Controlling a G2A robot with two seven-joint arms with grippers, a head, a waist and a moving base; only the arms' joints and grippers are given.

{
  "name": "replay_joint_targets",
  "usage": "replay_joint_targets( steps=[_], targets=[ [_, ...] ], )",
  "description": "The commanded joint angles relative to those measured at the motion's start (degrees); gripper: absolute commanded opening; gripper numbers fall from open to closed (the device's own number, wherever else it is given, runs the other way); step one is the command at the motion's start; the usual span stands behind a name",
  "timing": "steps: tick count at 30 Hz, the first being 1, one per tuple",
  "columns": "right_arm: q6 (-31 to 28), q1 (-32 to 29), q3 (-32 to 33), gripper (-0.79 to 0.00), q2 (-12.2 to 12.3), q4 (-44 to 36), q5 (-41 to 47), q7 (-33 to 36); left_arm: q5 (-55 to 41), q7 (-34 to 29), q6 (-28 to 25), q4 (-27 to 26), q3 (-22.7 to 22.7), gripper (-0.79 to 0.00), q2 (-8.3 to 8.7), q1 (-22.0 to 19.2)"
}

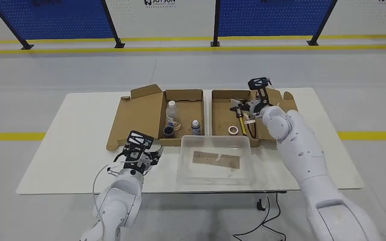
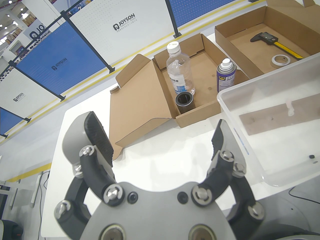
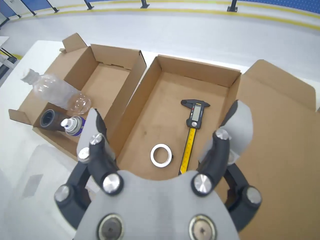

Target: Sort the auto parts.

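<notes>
Two open cardboard boxes stand side by side. The left box (image 1: 181, 96) holds a clear bottle (image 2: 179, 72), a black cylindrical sleeve (image 2: 184, 102) and a spray can (image 2: 225, 74). In the right box (image 3: 200, 72) lie a digital caliper (image 3: 195, 116) and a metal ring (image 3: 161, 155). My right gripper (image 3: 165, 108) hovers above the right box near the caliper, open and empty; in the top view this right gripper (image 1: 244, 108) is over the box's back right part. My left gripper (image 2: 155, 126) is open and empty over bare table, in front of the left box and left of the bin.
A clear plastic bin (image 1: 214, 159) sits at the table's front centre, in front of both boxes; a brown strip shows through its floor. The box flaps (image 1: 126, 120) spread out to the left and right. White table (image 1: 66, 144) surrounds them.
</notes>
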Motion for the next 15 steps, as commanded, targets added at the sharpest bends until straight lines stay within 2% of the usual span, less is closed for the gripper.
replay_joint_targets(
  steps=[1, 4, 7, 11, 15],
  targets=[
    [0.9, -7.0, 4.4, 0.0, 1.4, -12.5, -0.6, 1.9, 0.0, 0.0, 0.0, 0.0, 0.0, 0.0, 0.0, 0.0],
    [2.5, -16.7, 9.7, 0.0, 2.8, -26.9, -0.1, 4.3, 0.0, 0.0, 0.0, 0.0, 0.0, 0.0, 0.0, 0.0],
    [3.1, -23.9, 13.6, 0.0, 3.6, -36.1, 0.7, 5.7, 0.0, 0.0, 0.0, 0.0, 0.0, 0.0, 0.0, 0.0],
    [3.1, -31.9, 17.6, 0.0, 4.3, -44.3, 1.2, 6.1, 0.0, 0.0, 0.0, 0.0, 0.0, 0.0, 0.0, 0.0],
    [2.5, -39.1, 21.5, 0.0, 4.7, -49.1, 3.2, 4.0, 0.0, 0.0, 0.0, 0.0, 0.0, 0.0, 0.0, 0.0]
  ],
)
